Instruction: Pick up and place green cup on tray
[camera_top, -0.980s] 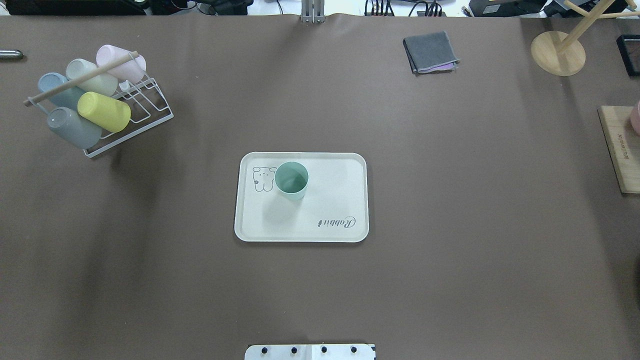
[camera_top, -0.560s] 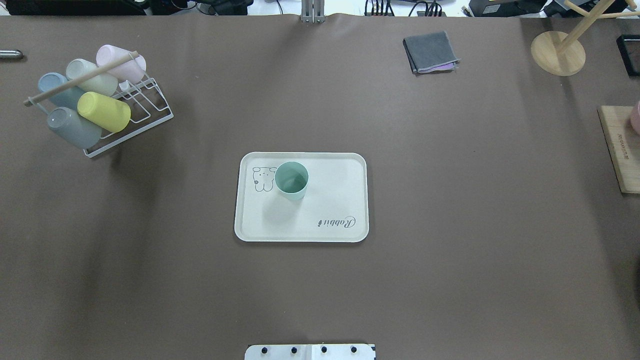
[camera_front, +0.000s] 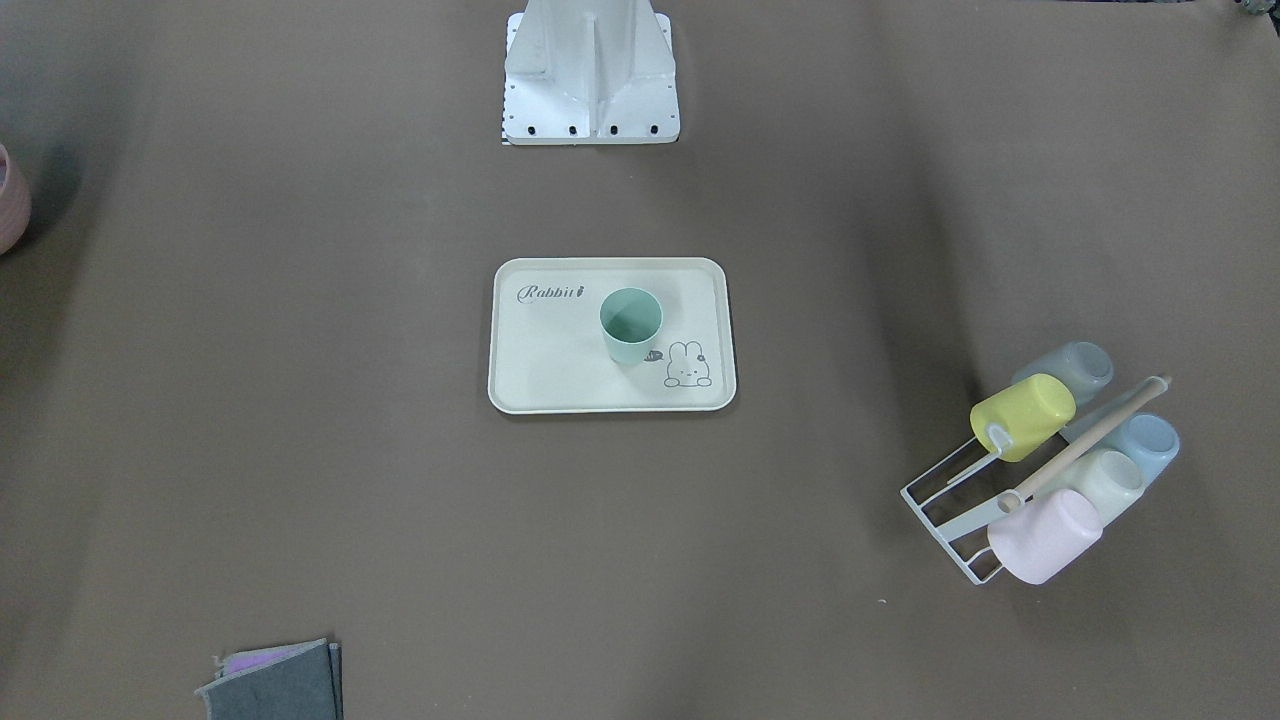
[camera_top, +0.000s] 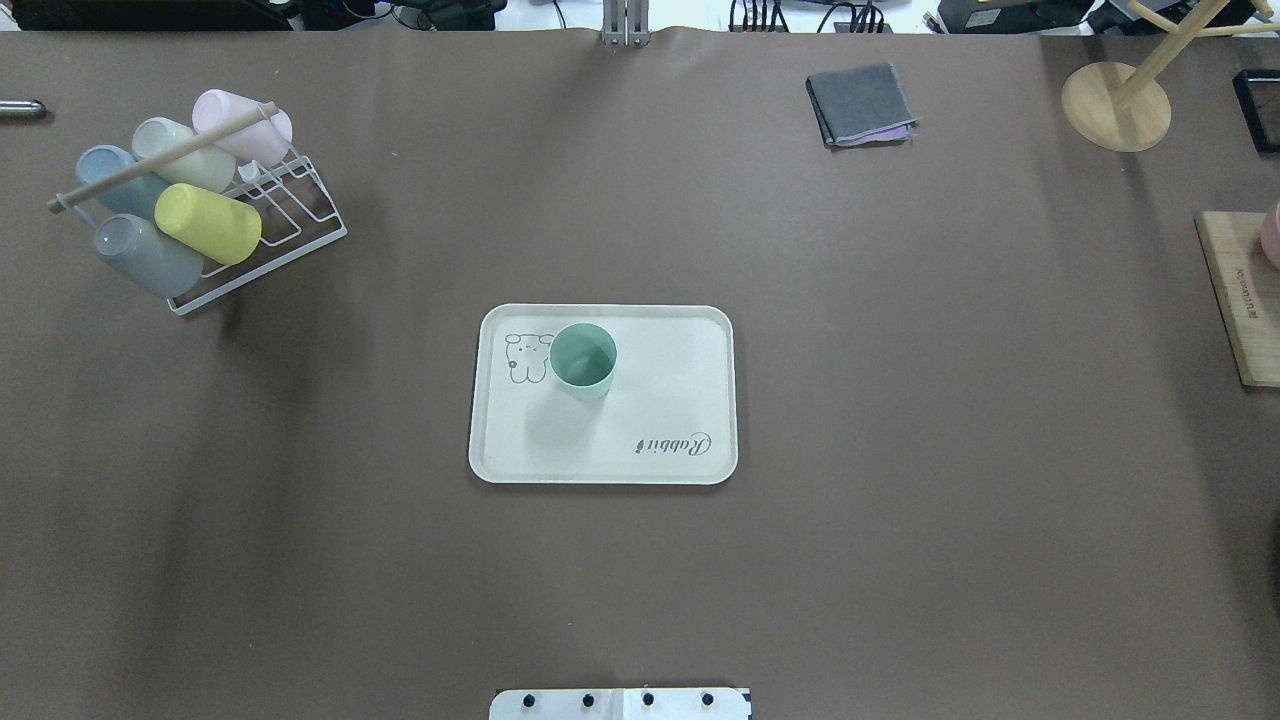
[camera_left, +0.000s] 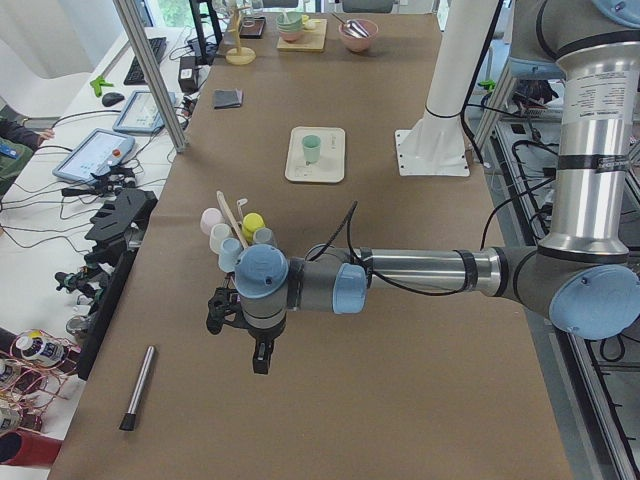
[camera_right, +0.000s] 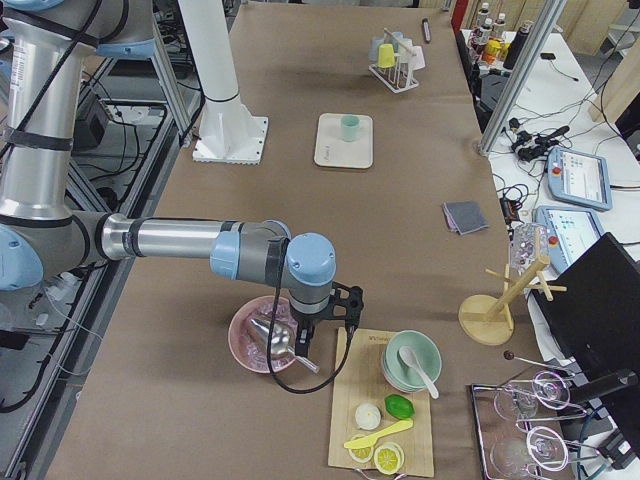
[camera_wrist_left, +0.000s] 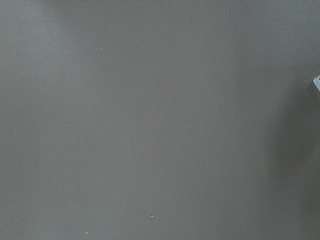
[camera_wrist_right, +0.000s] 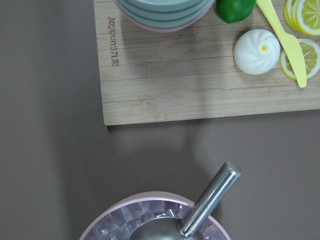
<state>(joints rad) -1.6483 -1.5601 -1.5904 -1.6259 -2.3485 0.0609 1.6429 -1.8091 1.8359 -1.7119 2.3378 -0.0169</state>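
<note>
Logged left gripper (camera_left: 262, 358) over table past cup rack (camera_top: 312, 246), jaw state unreadable; found green cup (camera_top: 583, 360) upright on tray (camera_top: 660, 400), beside rabbit drawing (camera_top: 524, 357); logged right gripper (camera_right: 303, 348) above pink bowl (camera_right: 250, 340), jaw state likewise unreadable

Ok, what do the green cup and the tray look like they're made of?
The green cup looks like matte plastic: even mint colour, no glare, thin rim. The tray is cream and matte, probably plastic or a fibre composite: smooth moulded rim, rounded corners, printed drawing.
</note>
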